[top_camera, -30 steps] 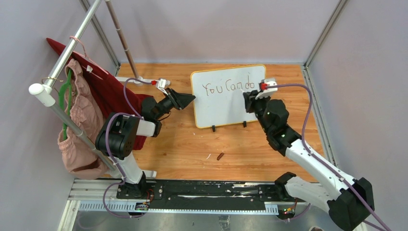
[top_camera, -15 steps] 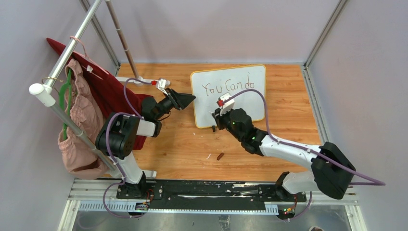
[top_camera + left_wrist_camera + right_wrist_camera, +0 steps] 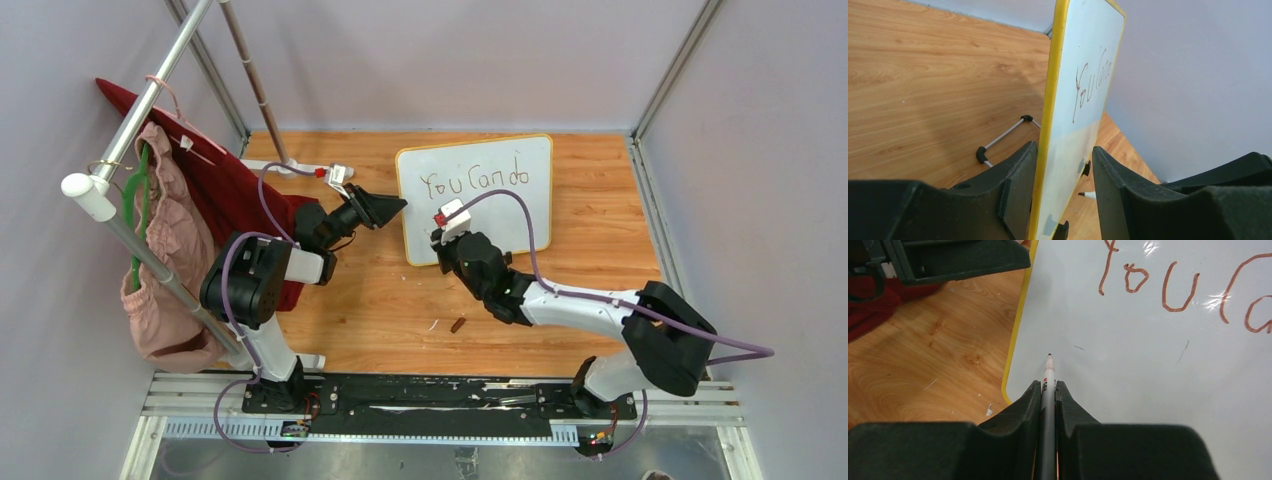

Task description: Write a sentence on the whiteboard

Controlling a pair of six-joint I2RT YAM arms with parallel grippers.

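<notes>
Black-and-white arms [image 3: 585, 302] — purple cables [image 3: 527, 215], black wedge-shaped end effectors [image 3: 398, 206]

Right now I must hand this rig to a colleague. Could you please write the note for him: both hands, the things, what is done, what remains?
Left hand: jaws astride the left edge of the whiteboard; I cannot tell whether they clamp it.
Right hand: shut on a marker, tip at the board's lower left, below the "Y".
Whiteboard: standing on its feet on the table.
Done: the sentence reads "You Can do" on the top line.
Left: the space below is blank; the sentence looks unfinished.
</notes>
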